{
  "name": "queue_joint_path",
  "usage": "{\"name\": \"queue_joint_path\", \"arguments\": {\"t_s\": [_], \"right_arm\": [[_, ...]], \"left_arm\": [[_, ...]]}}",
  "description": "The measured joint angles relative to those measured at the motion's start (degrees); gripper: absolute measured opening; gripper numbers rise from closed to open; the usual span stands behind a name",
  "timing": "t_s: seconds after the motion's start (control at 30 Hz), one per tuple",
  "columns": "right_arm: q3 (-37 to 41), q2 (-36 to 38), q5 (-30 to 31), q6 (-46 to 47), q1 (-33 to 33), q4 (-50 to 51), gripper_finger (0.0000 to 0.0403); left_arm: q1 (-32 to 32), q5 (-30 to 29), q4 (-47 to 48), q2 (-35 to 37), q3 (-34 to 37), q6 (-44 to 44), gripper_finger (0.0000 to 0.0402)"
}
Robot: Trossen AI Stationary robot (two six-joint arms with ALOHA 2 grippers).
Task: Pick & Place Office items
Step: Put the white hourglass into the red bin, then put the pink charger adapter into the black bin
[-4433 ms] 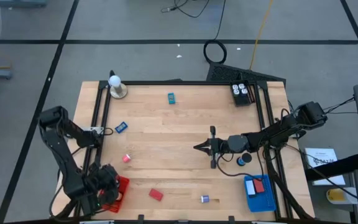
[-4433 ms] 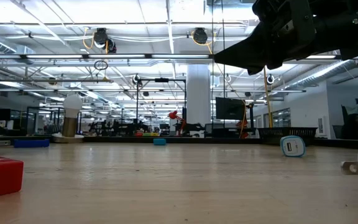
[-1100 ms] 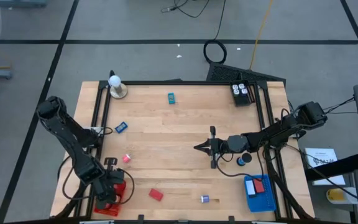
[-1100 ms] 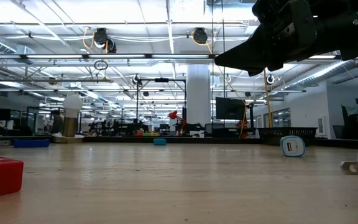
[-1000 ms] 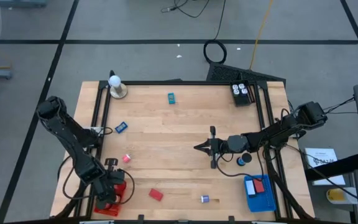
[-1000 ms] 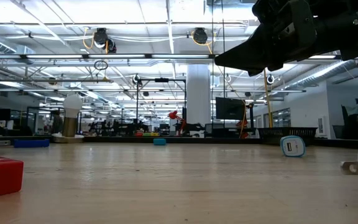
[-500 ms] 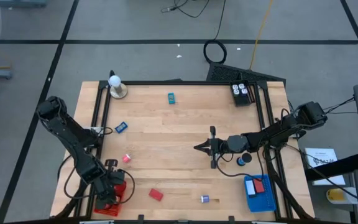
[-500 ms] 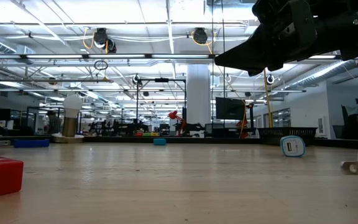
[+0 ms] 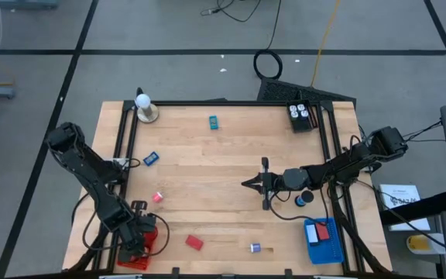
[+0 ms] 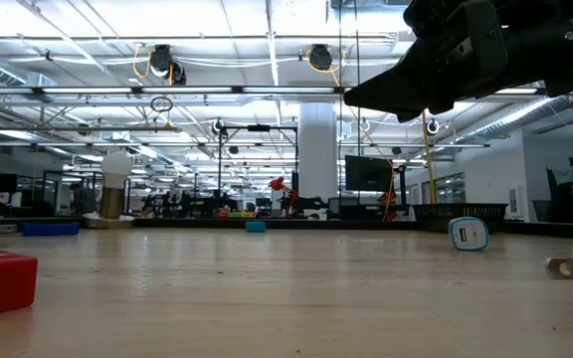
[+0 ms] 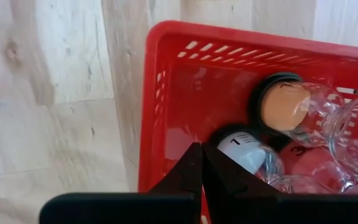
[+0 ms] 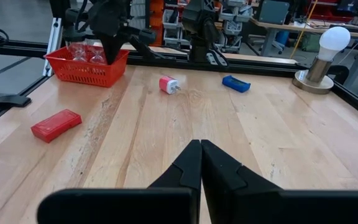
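the left gripper point(image 11: 201, 163) hangs over the red basket point(image 9: 149, 236), fingers pressed together, holding nothing. the right gripper point(image 9: 248, 184) is also closed and empty at mid-table. the red block point(image 9: 194, 242) lies diagonally beside the basket.

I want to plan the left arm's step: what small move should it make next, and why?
Probably open the left gripper to grasp an item in the red mesh basket: it is shut and empty above the basket, while the flat red block lies loose nearby. The right gripper waits mid-table.
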State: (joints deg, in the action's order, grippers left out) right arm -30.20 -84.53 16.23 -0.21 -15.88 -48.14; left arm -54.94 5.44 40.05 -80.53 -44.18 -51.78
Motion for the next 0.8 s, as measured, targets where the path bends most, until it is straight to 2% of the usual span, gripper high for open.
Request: {"name": "queue_joint_path", "arguments": {"t_s": [0.2,0.43,0.63,0.8], "right_arm": [[0.0,0.0,0.0,0.0,0.0,0.0,0.0000],[0.0,0.0,0.0,0.0,0.0,0.0,0.0000],[0.0,0.0,0.0,0.0,0.0,0.0,0.0000],[0.0,0.0,0.0,-0.3,0.0,0.0,0.0000]], "left_arm": [[0.0,0.9,0.6,-0.1,-0.3,-0.2,0.0004],[0.0,-1.5,0.9,1.8,-0.3,-0.8,0.0004],[0.0,-5.2,0.9,5.6,-0.3,-1.0,0.0003],[0.1,-11.2,0.9,10.0,-0.3,0.2,0.0006]]}}
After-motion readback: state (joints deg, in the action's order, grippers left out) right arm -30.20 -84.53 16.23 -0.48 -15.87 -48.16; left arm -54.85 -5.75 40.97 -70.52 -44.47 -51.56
